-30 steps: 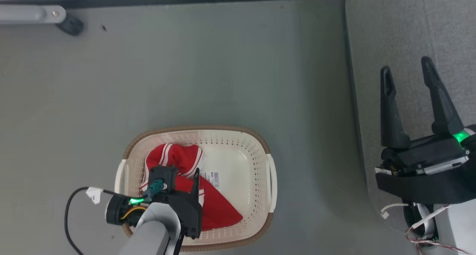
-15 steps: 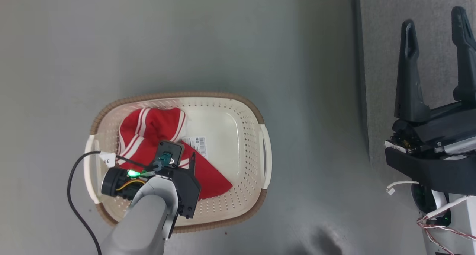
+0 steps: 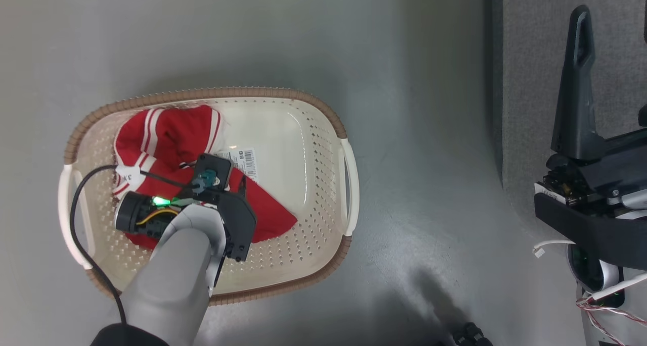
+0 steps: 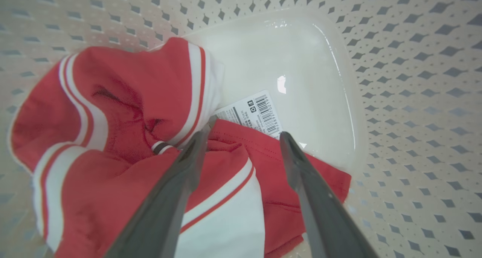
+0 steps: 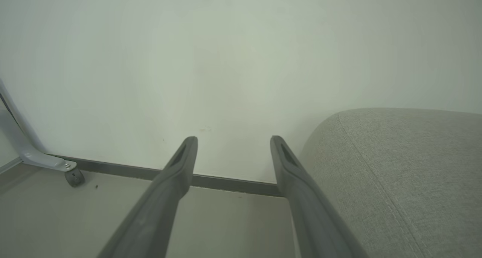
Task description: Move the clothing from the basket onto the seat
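Both spread wide, left claw [image 4: 246, 128] over clothing [image 4: 124, 99] in basket [image 4: 395, 62], right claw [image 5: 233, 139] empty

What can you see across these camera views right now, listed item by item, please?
basket: one, cream with brown rim, on the floor
clothing: seemingly two pieces, red, one white-striped, in the basket's left half
barcode tag: one, white, at the clothing's edge
seat: one, grey, right of the basket
floor: grey, under the basket
wall: pale, with a dark baseboard
caster leg: one, pale metal with a dark wheel, by the wall
left forearm: pale grey, above the basket
left gripper: dark, open, inside the basket at the clothing
right gripper: dark, open, empty, beside the seat
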Motion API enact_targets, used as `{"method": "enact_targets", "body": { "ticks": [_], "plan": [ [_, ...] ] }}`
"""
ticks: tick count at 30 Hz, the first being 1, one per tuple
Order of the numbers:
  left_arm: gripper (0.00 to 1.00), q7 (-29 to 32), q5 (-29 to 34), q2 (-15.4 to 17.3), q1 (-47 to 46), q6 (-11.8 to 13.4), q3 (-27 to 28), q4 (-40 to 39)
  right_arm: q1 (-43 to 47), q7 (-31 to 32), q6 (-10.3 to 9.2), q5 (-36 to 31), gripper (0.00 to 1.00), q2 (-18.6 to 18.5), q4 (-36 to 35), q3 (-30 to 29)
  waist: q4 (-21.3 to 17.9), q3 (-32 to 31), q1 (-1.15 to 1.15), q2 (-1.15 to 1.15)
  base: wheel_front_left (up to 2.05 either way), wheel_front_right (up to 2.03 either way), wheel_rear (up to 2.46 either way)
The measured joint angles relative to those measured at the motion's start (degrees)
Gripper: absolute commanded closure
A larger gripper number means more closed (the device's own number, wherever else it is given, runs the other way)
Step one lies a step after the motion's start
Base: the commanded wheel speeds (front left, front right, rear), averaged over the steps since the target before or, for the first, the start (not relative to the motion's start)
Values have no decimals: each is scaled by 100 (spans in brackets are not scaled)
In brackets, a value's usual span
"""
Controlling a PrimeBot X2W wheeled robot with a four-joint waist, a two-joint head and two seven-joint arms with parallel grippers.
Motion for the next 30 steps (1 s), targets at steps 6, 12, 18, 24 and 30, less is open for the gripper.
{"method": "enact_targets", "body": {
  "ticks": [6,12,18,24,30],
  "plan": [
    [0,16,-14,-2,-295,-1,35,191,-68,-8,-4,-3,0,-3,-88,-25,-70,302,0,0,0,0,0],
    [0,92,-99,-16,-381,1,151,493,-76,-31,-44,-52,0,-13,-123,-27,-81,516,0,-1,0,0,0],
    [0,229,-189,-38,-388,9,242,735,-60,-31,-46,-92,0,-56,-160,-29,-45,568,0,-1,0,0,0],
    [100,352,-224,-56,-477,19,305,922,-57,-30,-52,-93,0,-77,-208,-27,-9,603,0,-1,0,0,0],
    [100,388,-223,-71,-533,34,276,933,-60,-23,-52,-102,0,-83,-215,-26,31,628,0,-1,0,0,0]
  ]
}}
